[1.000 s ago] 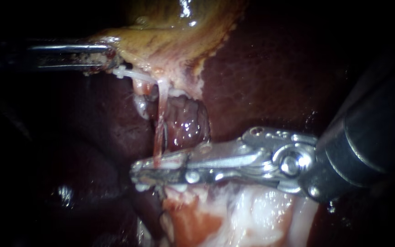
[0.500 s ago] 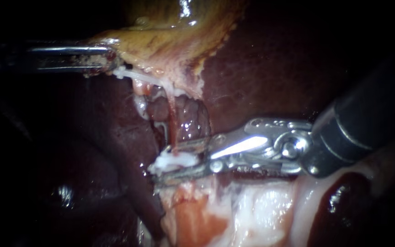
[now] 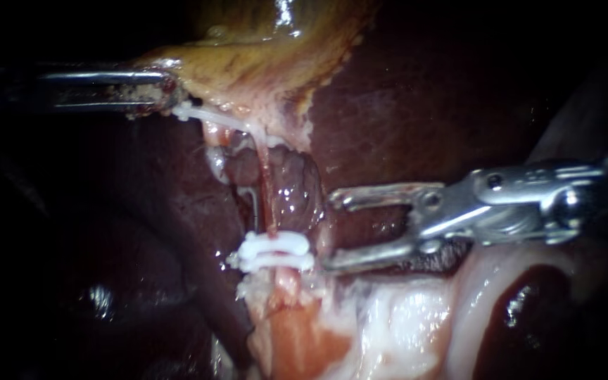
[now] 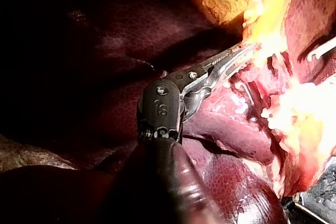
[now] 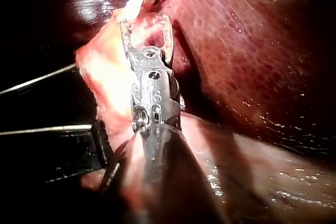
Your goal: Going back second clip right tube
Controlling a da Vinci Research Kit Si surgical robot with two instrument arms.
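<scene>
Two white clips sit closed across the tube (image 3: 269, 207), at 9 o'clock from my right instrument (image 3: 331, 231), whose jaws gape empty (clear to back away); my left instrument (image 3: 167, 90) clamps the gallbladder (image 3: 262, 63) edge, stretching it.

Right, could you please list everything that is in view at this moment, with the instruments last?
liver: one, dark red-brown, behind and on both sides of the field.
gallbladder: one, yellow-tan, at the top of the endoscope view.
tube: one, thin and pink, running down from the gallbladder.
clips: three, white, two across the tube and one up by the gallbladder.
pale tissue: one patch, white-pink, below the lower clips.
left instrument: one, silver, jaws shut on the gallbladder's edge.
right instrument: one, silver, jaws open and empty, just beside the lower clips.
</scene>
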